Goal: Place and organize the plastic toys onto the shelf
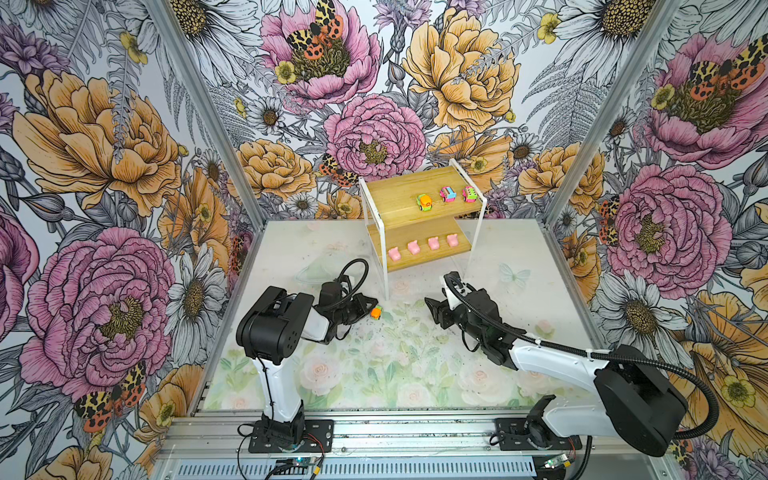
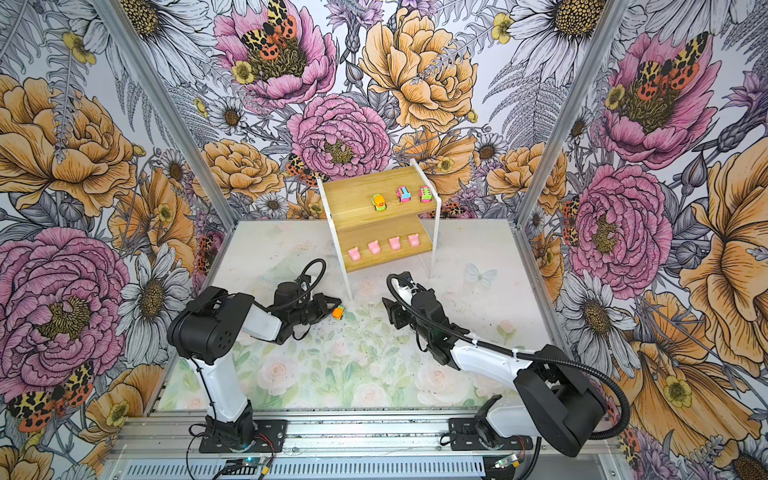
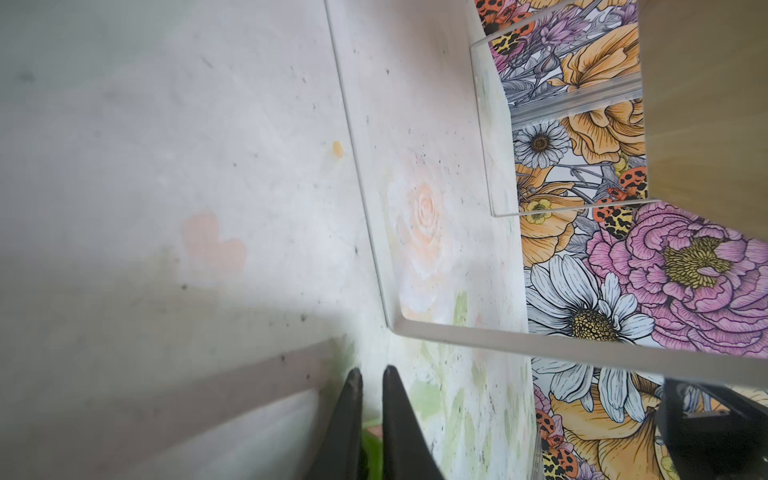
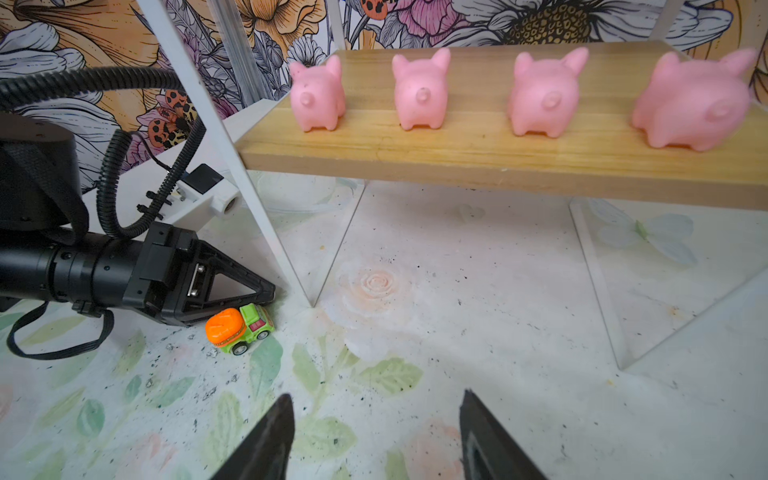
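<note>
The shelf (image 1: 395,195) stands at the back of the table. Its top board carries an orange-and-green car (image 1: 424,203) and two pink cars (image 1: 447,193). Several pink pigs (image 4: 422,93) line the lower board. A second orange-and-green car (image 4: 239,328) rests on its wheels on the mat, right against the fingers of my left gripper (image 1: 372,302). That gripper lies low and turned on its side, its jaws shut to a thin slit. In the left wrist view a bit of green shows through that slit. My right gripper (image 4: 376,399) hovers open and empty over the mat, facing the car.
The shelf's white front leg (image 4: 266,232) comes down just beyond the left gripper's tip. Open white leg frames stand under the lower board. Patterned walls close in three sides.
</note>
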